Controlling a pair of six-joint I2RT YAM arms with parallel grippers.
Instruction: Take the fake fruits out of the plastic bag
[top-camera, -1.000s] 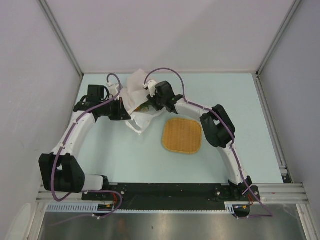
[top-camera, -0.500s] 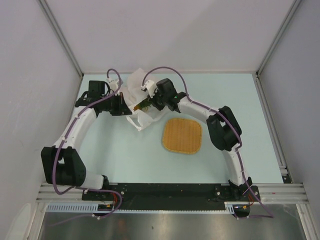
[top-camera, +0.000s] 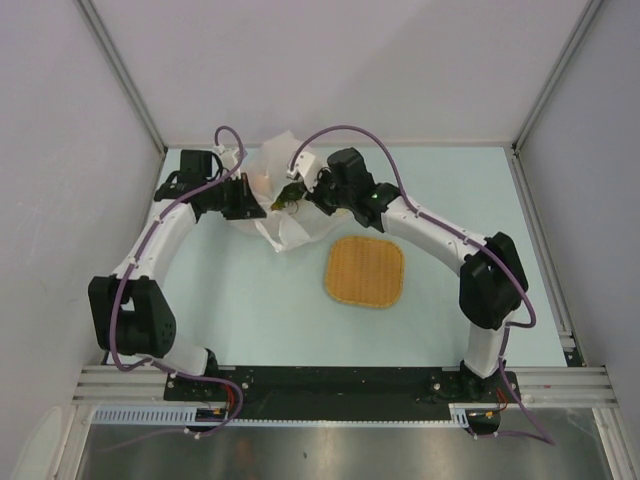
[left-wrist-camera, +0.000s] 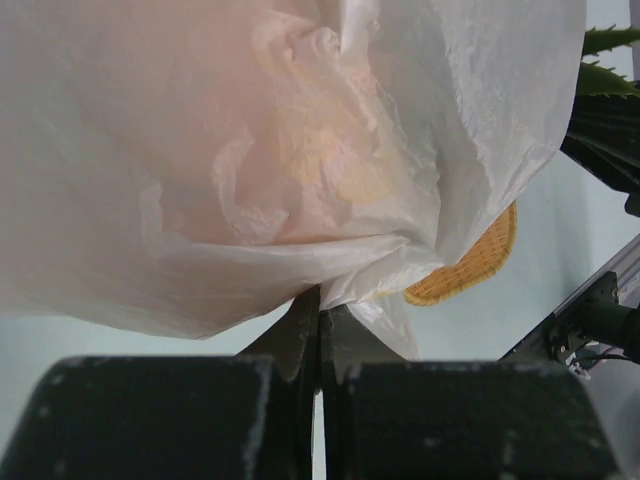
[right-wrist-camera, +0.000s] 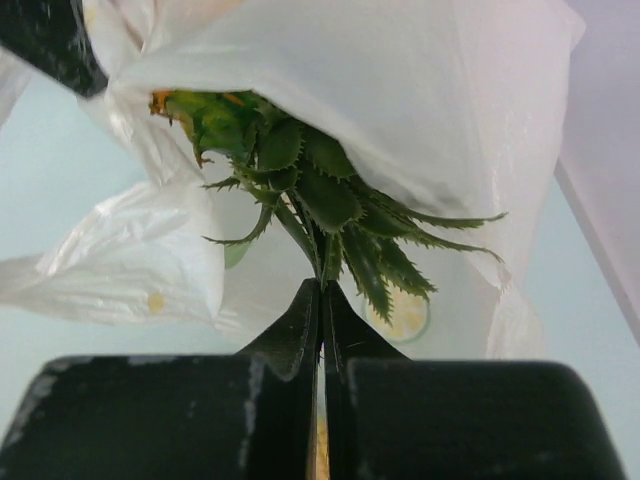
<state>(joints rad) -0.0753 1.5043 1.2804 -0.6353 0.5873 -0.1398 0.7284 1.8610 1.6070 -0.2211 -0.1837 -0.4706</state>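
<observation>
The white plastic bag (top-camera: 272, 195) hangs lifted at the back left of the table. My left gripper (left-wrist-camera: 320, 300) is shut on a fold of the bag (left-wrist-camera: 250, 180); pale orange and yellow fruit shapes show through its film. My right gripper (right-wrist-camera: 322, 290) is shut on a leaf of the pineapple's green spiky crown (right-wrist-camera: 320, 200). The crown sticks out of the bag's mouth and the orange body is mostly hidden inside the bag (right-wrist-camera: 400, 90). From above, the pineapple (top-camera: 287, 196) sits between the two grippers. The other fruits are hidden in the bag.
A flat orange woven tray (top-camera: 366, 271) lies on the pale table to the right front of the bag; it also shows in the left wrist view (left-wrist-camera: 470, 270). Grey walls close in the back and both sides.
Both grippers have moved toward the back and the right one has risen, lifting the bag with it. The right arm has stretched out, and the pineapple crown now shows out of the bag's mouth.
</observation>
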